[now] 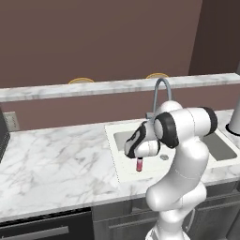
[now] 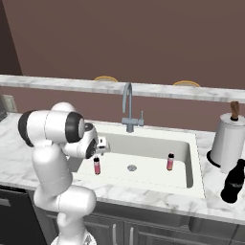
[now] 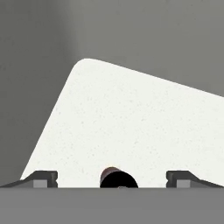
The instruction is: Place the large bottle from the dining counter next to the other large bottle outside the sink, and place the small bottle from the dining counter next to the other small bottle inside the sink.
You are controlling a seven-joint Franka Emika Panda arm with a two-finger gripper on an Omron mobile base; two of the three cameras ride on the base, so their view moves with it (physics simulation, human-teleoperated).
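A small pink-red bottle with a dark cap stands upright at the left end of the white sink. My gripper hangs right over it, open, with its fingers either side of the cap and apart from it. In the hand view the dark cap sits midway between the spread fingertips. The other small bottle stands toward the sink's right end. The near-black large bottle stands on the counter outside the sink, to its right. The large bottle from the dining counter is out of view.
A curved steel tap rises behind the basin. A paper-towel roll stands just behind the black bottle. The dining counter runs along the back with stool tops behind it. The marbled worktop stretches left of the sink.
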